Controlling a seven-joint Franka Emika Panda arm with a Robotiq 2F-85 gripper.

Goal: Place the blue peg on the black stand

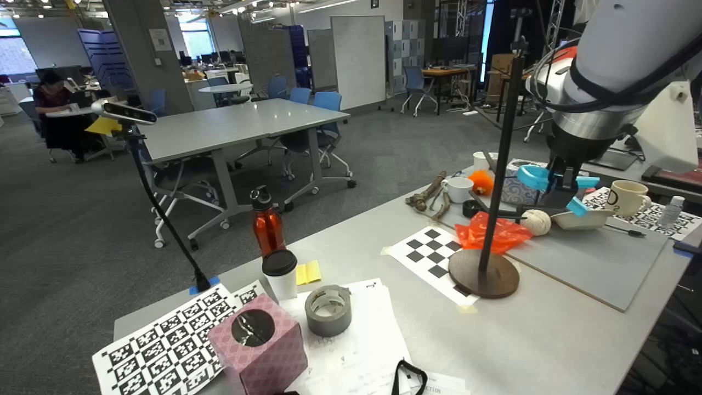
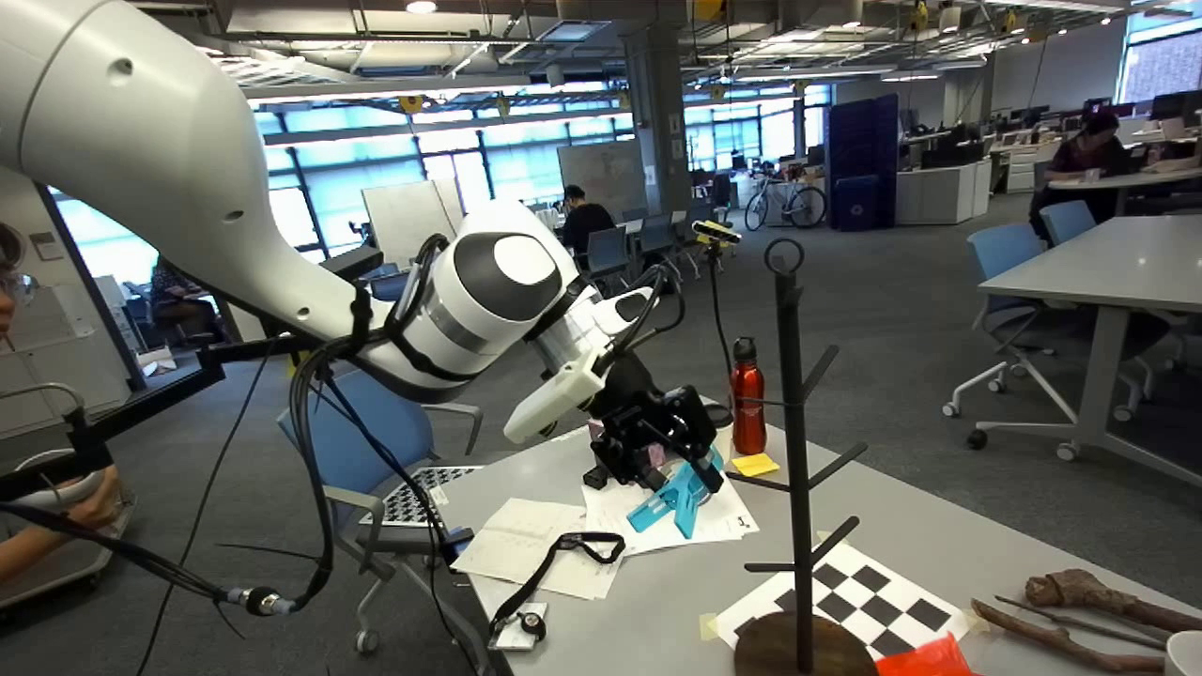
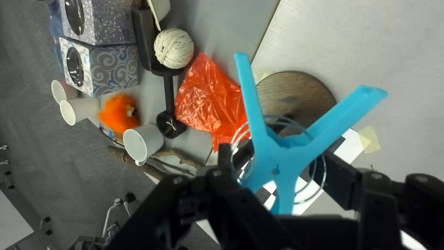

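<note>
Open-plan office: whiteboards (image 2: 601, 178), rolling chairs (image 2: 399, 413)

Smooth plastic, soft sheen, on the blue peg (image 3: 280, 156). Matt finish up the black stand (image 1: 500, 159), grained wood in its base (image 3: 295, 92). Beside the stand: crinkled glossy plastic of a red bag (image 3: 210, 100). Partly beneath the stand: matt checkered paper (image 1: 430, 260). Apart from the stand: rough bark on sticks (image 1: 425, 196).

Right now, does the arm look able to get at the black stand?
Probably yes: the gripper holds the blue peg raised, and nothing seems to block its way to the black stand, though the side branches could snag it.
</note>
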